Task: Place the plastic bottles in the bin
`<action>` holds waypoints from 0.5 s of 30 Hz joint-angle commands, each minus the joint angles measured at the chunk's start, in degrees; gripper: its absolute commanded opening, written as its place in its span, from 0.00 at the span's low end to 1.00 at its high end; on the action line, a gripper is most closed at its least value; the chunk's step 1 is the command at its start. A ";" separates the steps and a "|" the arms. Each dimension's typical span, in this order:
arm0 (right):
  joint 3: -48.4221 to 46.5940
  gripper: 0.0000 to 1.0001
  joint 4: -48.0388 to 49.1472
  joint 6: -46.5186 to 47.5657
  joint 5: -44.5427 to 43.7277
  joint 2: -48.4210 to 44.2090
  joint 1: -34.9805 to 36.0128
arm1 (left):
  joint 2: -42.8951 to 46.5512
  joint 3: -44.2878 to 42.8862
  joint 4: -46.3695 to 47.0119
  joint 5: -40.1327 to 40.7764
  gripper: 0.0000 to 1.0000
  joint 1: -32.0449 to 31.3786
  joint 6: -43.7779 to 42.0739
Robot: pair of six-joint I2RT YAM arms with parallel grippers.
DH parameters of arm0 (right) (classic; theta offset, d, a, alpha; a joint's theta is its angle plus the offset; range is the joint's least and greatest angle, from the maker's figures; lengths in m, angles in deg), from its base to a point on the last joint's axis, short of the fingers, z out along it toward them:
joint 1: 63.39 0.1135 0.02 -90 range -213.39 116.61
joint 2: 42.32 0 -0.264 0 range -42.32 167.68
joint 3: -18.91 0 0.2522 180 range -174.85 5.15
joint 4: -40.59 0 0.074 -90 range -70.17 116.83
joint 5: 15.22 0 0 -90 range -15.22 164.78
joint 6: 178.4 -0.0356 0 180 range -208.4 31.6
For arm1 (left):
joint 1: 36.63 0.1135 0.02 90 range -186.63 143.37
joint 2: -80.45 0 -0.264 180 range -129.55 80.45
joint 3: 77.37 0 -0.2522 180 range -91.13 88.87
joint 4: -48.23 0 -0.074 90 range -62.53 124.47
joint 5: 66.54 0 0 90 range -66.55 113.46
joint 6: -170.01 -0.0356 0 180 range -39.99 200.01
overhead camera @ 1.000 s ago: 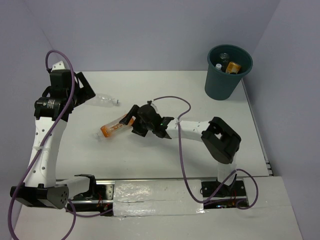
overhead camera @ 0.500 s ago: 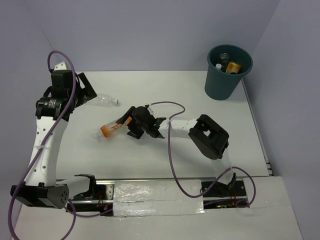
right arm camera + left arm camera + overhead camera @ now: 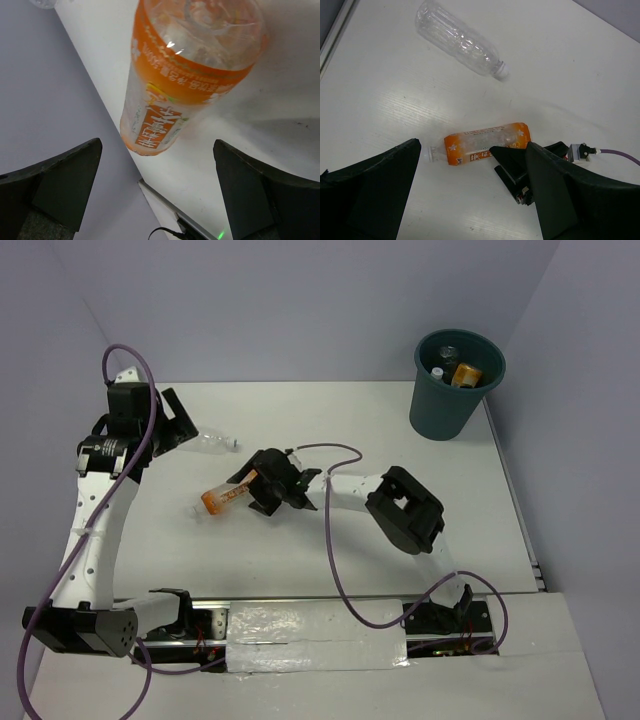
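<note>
One orange bottle [image 3: 226,497] lies flat, cap near-left, base beside the wide-open, empty right tool [image 3: 250,492].

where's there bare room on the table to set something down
Bare table runs along the far edge from the clear bottle to the bin, and from the orange bottle toward the near edge. Crowded left-centre: both bottles, left gripper, right gripper.

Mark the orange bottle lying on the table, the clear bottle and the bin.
orange bottle [image 3: 487,145], left wrist view, on its label.
clear bottle [image 3: 457,40], left wrist view, middle of its body.
bin [image 3: 443,412], top external view, outer wall.
</note>
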 commanded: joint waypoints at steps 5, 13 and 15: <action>-1.86 1.00 -2.14 -4.47 -0.73 1.77 0.54 | -0.35 -0.62 2.71 -0.68 0.99 0.15 0.05; -4.67 1.00 -2.31 -4.74 -0.47 4.76 0.28 | -0.52 -0.01 2.62 -0.77 0.99 0.15 -0.57; -4.85 1.00 -2.49 -4.82 -0.81 5.03 0.10 | -0.35 0.34 2.62 -0.34 0.99 0.15 -0.92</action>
